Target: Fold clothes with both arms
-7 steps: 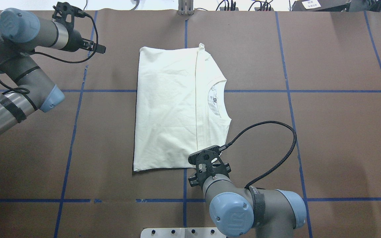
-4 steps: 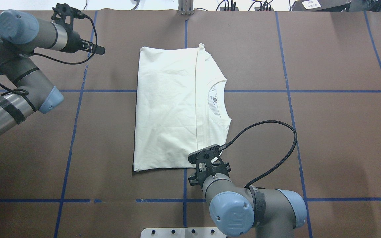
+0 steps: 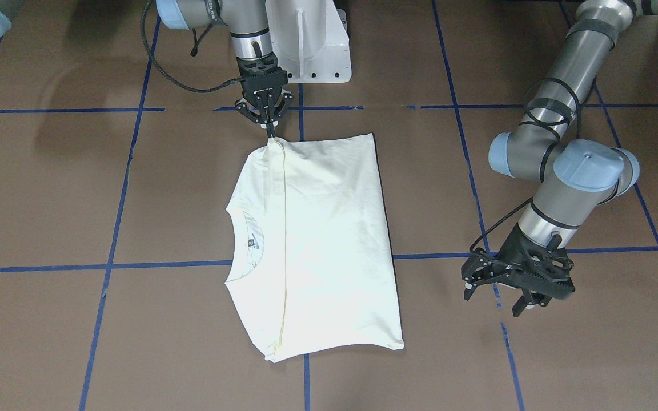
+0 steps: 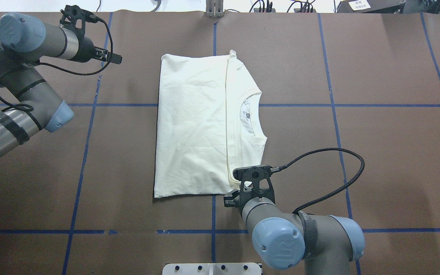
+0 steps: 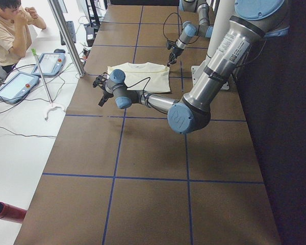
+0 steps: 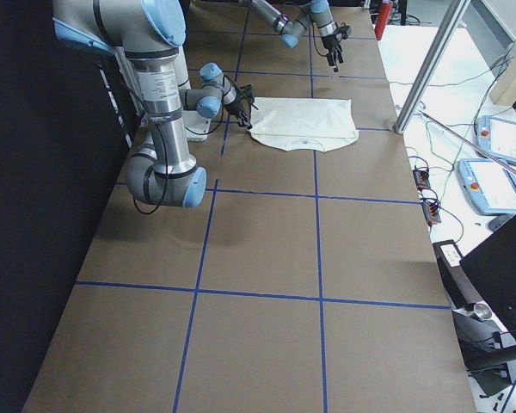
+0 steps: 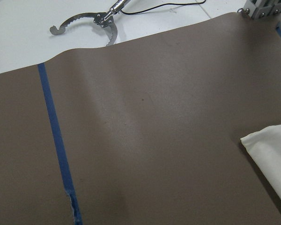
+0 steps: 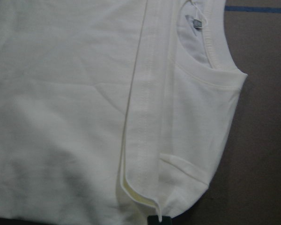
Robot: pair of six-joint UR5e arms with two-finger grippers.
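Within the last second, a sideways slide of the right tool [image 3: 270,132] along the near edge of the T-shirt [image 4: 193,126], to the near end of the folded-over hem line. Now closed tight on that end, with the cloth drawn up into a small peak at the tips. Hardly any shift of the left tool [image 3: 494,299]: prongs spread, holding nothing, hovering apart from the shirt's far corner on its own side. Likely meaning: grip secured at one corner only, the next fold not yet begun, the right arm pulling the cloth alone. Shirt lying flat on the surface [image 4: 376,76], plain side up, already folded into a rough rectangle, collar toward the right arm's side, near corner held in the right tool.
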